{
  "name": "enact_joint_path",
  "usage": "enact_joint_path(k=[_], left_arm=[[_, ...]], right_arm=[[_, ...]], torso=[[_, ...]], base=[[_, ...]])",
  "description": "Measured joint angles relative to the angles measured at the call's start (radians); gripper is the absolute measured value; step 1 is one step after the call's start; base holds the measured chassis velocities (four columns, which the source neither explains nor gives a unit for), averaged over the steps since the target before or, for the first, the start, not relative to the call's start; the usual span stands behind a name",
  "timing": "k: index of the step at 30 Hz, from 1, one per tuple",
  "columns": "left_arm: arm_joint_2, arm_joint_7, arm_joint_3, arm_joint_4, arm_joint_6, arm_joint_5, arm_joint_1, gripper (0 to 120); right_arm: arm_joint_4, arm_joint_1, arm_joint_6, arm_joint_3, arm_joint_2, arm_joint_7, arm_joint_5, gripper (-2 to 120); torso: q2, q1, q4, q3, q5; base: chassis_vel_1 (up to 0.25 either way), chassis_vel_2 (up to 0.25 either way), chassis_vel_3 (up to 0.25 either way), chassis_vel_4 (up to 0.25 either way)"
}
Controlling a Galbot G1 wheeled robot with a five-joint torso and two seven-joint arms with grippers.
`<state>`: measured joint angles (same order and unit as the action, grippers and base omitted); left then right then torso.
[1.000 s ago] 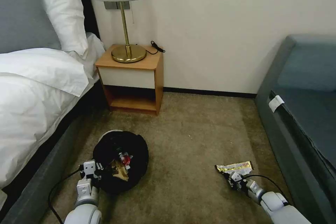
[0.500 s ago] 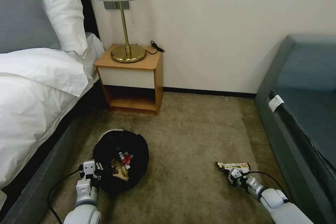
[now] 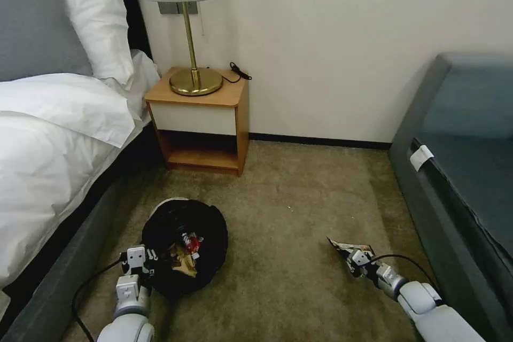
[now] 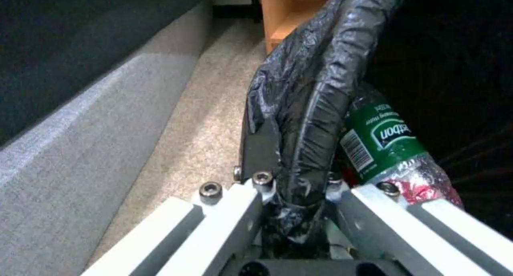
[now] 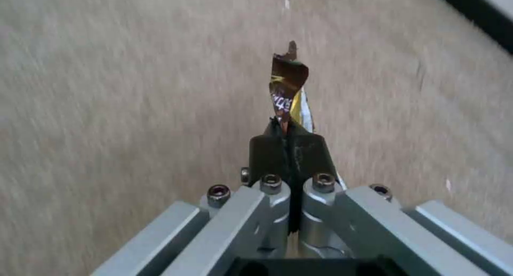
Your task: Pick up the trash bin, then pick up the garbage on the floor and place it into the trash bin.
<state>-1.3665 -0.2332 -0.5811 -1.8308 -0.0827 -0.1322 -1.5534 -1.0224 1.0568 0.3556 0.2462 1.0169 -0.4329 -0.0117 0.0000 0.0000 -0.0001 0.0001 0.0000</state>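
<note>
The bin (image 3: pixel 184 246), in the head view, sits low at the left with the left pincer (image 3: pixel 143 263) clamped on its near rim; its black bag (image 3: pixel 206 230) lines it, and a brown paper bag (image 3: pixel 184 266) and a red packet (image 3: pixel 190 241) lie inside, just beyond that pincer's tips. Across the carpet (image 3: pixel 288 208), well apart from the bin, the right pincer (image 3: pixel 354 261) pinches the wrapper (image 3: pixel 344 247), which sticks out ahead of its tips. No other litter shows on the floor around either pincer.

In the left wrist view, the left pincer (image 4: pixel 293 179) is closed over the bin's rim with a fold of bag (image 4: pixel 307 91) caught between its fingers (image 4: pixel 259 147). A bottle (image 4: pixel 387 141) with a green label lies inside the bin, right beside the inner finger.

In the right wrist view, the right pincer (image 5: pixel 288 151) is squeezed together on one end of the wrapper (image 5: pixel 288 89); the rest of it stands up past the tips, twisted and thin, with carpet (image 5: pixel 118 87) beyond.

The step in hand looks like the last pickup: the wrapper is gripped and must travel to the bin. The next move calls for swinging the right pincer across toward the left one and stopping above the bin's mouth before letting go. The hold is on a narrow edge, so a smooth carry seems wise, and the left pincer should keep the bin steady and level.
</note>
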Motion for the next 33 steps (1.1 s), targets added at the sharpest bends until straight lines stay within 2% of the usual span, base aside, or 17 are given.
enact_joint_path(k=[6, 12, 24, 33], left_arm=[[-0.001, 0.000, 0.003, 0.003, 0.000, 0.002, 0.005, 0], [-0.002, 0.000, 0.004, 0.004, 0.000, 0.004, 0.007, 0], [-0.009, 0.000, 0.009, 0.009, -0.006, 0.013, 0.017, 0], [-0.017, -0.002, 0.014, 0.010, -0.022, 0.024, 0.033, 0]], right_arm=[[-0.190, 0.030, -0.054, -0.032, -0.018, 0.000, 0.069, 0], [-0.323, 0.032, -0.097, -0.067, -0.021, 0.000, 0.115, 0], [-0.486, 0.001, -0.142, -0.140, -0.031, 0.001, 0.227, 0], [-0.678, -0.016, -0.208, -0.212, -0.034, 0.001, 0.424, 0]], torso=[[0.000, 0.000, 0.0001, 0.000, -0.0001], [0.000, 0.000, 0.0002, 0.000, -0.0001], [0.000, 0.000, 0.0002, 0.000, -0.0001], [0.000, 0.000, 0.0001, 0.000, -0.0002]], base=[[0.000, 0.000, 0.000, 0.000], [0.000, 0.000, 0.000, 0.000], [0.000, 0.000, 0.000, 0.000], [0.000, 0.000, 0.000, 0.000]])
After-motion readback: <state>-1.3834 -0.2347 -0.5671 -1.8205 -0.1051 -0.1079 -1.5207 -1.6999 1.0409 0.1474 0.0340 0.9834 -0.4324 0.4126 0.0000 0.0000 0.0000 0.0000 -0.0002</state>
